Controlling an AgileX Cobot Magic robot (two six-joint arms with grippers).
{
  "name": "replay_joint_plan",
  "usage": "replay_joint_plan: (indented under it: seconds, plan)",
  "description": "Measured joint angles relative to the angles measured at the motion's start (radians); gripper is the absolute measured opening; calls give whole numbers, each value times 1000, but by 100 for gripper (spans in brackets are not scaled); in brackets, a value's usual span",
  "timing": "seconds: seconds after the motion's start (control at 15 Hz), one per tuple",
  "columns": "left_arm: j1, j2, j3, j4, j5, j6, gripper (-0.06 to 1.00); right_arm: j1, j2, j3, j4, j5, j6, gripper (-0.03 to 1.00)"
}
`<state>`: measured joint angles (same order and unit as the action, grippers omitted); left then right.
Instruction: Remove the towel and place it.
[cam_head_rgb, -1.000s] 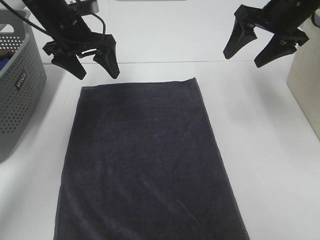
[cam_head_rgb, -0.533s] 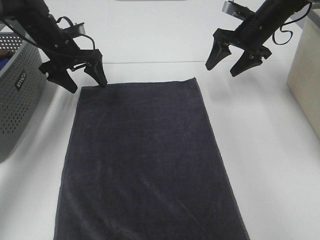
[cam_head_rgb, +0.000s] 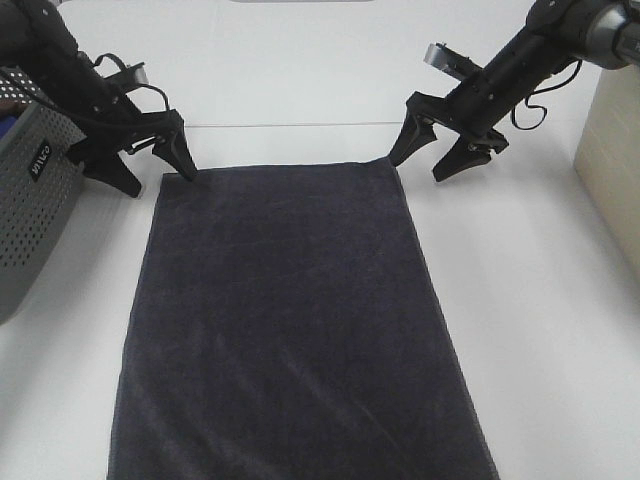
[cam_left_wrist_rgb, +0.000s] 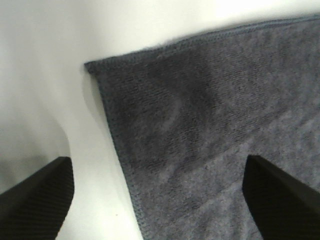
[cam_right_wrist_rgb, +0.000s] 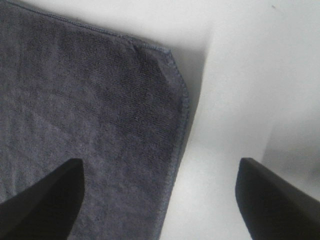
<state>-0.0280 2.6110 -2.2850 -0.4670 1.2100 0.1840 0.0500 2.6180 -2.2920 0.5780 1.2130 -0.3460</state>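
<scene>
- The dark grey towel is seen spread flat and lengthways on the white table, with its near end cut off by the edge of the high view.
- The left gripper is held low at the towel's far-left corner. Its jaws are spread wide and nothing is gripped. One finger is placed over cloth and the other over bare table, so the side hem is straddled.
- The right gripper is set the same way at the far-right corner: jaws wide apart, empty, hem straddled.
- Whether any fingertip is touching the cloth cannot be told.
- The step in hand is judged to be the approach for a two-corner pick. Nothing is lifted yet, and the towel lies unwrinkled.
- Next, a short drop to the table is called for. Both jaws are then to be closed together, so that cloth is pinched rather than pushed aside.
- A grey perforated basket is seen near the towel's left side. It is a likely drop-off, though that is only guessed.
</scene>
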Motion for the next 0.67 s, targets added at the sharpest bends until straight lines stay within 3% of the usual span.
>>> replay_joint_plan:
  seconds: [0.67]
  plan:
    - [1,25,-13,-7,-3,0,86,0,32,-2,-21,-25,5,78]
